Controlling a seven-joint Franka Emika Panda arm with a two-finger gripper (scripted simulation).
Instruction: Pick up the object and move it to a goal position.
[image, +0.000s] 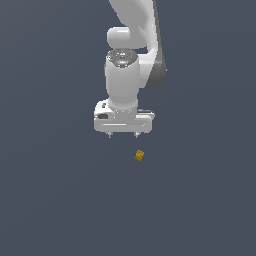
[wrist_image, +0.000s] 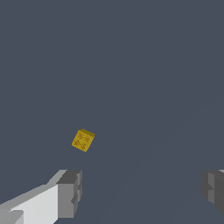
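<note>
I see one flat, plain dark blue-grey surface (image: 55, 200) filling both views, with no edge, seam or marking that I can pick out. Whether it is a bench or a floor I cannot tell. The only thing lying on it is the tiny yellow-orange cube (image: 140, 155) with faint darker markings on its faces (wrist_image: 83, 140), turned at an angle in both views.
</note>
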